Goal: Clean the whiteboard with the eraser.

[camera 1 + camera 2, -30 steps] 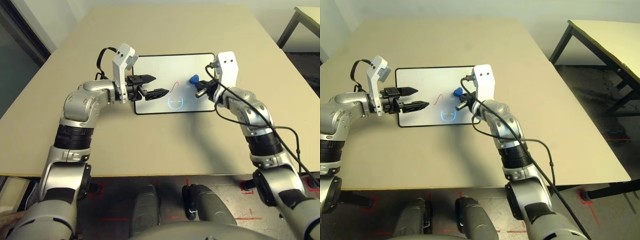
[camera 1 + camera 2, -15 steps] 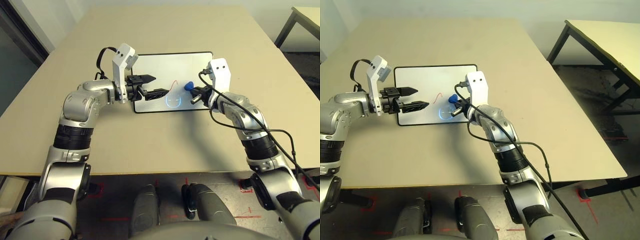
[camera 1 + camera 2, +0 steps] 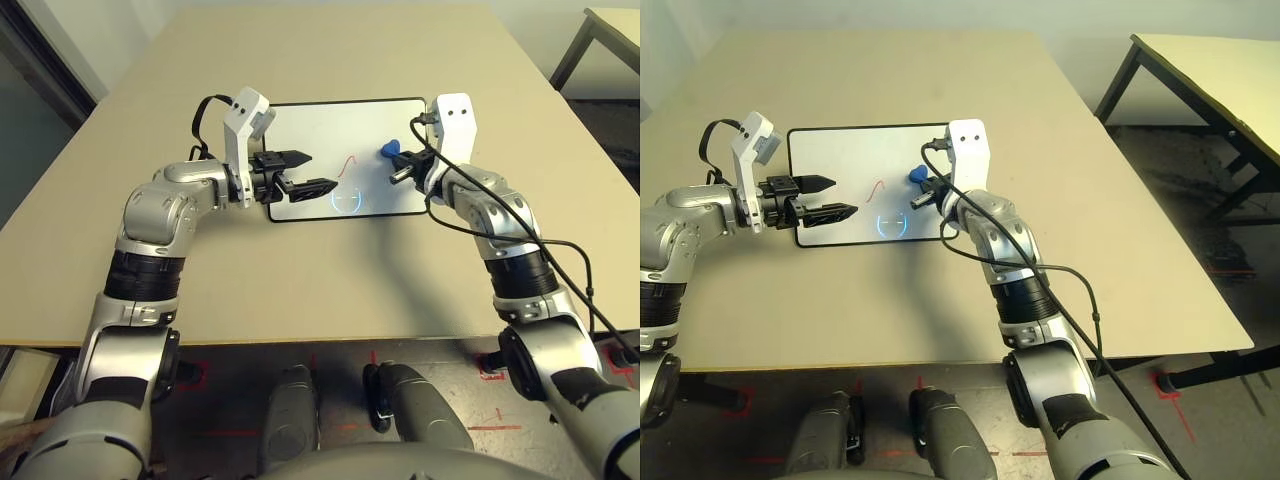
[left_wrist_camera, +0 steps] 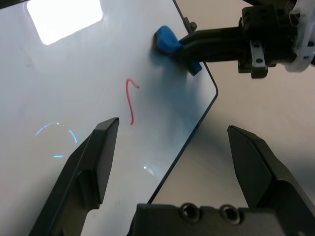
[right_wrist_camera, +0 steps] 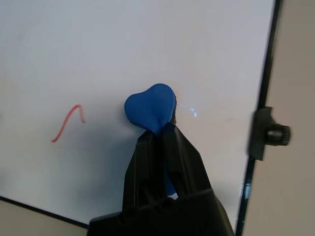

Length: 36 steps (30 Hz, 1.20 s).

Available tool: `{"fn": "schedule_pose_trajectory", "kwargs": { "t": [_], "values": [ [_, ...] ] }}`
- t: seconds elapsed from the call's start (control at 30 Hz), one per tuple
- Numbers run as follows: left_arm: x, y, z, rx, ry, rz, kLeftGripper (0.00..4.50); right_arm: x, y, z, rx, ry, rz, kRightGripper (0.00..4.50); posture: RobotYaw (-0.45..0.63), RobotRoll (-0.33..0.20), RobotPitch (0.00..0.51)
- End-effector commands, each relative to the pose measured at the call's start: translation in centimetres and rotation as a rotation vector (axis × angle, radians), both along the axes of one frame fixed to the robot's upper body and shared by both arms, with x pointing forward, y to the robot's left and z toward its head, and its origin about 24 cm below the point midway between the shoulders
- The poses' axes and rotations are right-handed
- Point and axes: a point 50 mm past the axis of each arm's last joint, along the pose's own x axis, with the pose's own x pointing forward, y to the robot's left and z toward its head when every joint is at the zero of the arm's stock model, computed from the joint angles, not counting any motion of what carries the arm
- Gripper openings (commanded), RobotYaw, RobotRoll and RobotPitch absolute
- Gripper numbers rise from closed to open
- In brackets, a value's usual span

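Evidently mid-wipe, the robot's right gripper point(image 5: 158, 167) is clamped on the narrow middle of the blue eraser point(image 5: 152, 105), a waist that seems made for two fingers to close around, leaving the rounded end sticking out ahead of them. The eraser is over the right part of the whiteboard point(image 3: 320, 125), which lies flat on the worktop point(image 3: 300, 290); whether it presses on the surface is hard to tell. A red squiggle point(image 4: 129, 101) remains in the open middle, with thin blue lines point(image 3: 347, 201) nearer the robot, so the cleaning looks unfinished. The right arm point(image 3: 520, 270) reaches forward and angles inward from the right, its gripper pointing toward the board's middle, probably so it can sweep across. The left arm point(image 3: 145, 260) also reaches forward, then bends inward at the wrist; its empty gripper point(image 3: 325, 172) has its fingers spread above the board's left side, perhaps waiting. The next strokes should head for the red mark.
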Motion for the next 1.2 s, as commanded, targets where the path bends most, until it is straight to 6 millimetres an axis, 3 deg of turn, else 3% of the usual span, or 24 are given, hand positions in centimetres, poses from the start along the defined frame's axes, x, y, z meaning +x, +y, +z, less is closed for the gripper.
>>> {"fn": "schedule_pose_trajectory", "kwargs": {
  "t": [0.03, 0.23, 0.37, 0.63, 0.73, 1.2],
  "values": [
    [-0.1, 0.7, -0.5, 0.022, 0.018, 0.023, 4.50, -0.7, 2.7, -2.5, -0.036, 0.118, 0.072, 0.04, 0.01, 0.000, 0.142],
    [-0.1, 1.5, -0.3, 0.029, 0.015, 0.050, 4.50, -0.9, 4.6, -3.0, -0.045, 0.134, 0.137, 0.04, 0.03, 0.000, 0.142],
    [-0.3, 1.8, -0.4, 0.031, 0.020, 0.064, 4.50, -0.3, 4.5, -2.9, -0.053, 0.127, 0.131, 0.04, 0.03, 0.000, 0.143],
    [-0.7, 1.8, -0.5, 0.030, 0.029, 0.069, 4.50, 2.2, 2.9, 1.4, -0.016, 0.012, 0.048, 0.04, 0.03, 0.000, 0.142],
    [-0.8, 1.6, -0.4, 0.029, 0.031, 0.065, 4.50, 2.4, 2.7, 1.8, -0.012, 0.000, 0.037, 0.04, 0.03, 0.000, 0.141],
    [-0.8, 1.7, 0.0, 0.035, 0.025, 0.067, 4.50, -1.6, 5.1, -4.4, -0.071, 0.176, 0.178, 0.04, 0.04, 0.000, 0.139]
  ]
}}
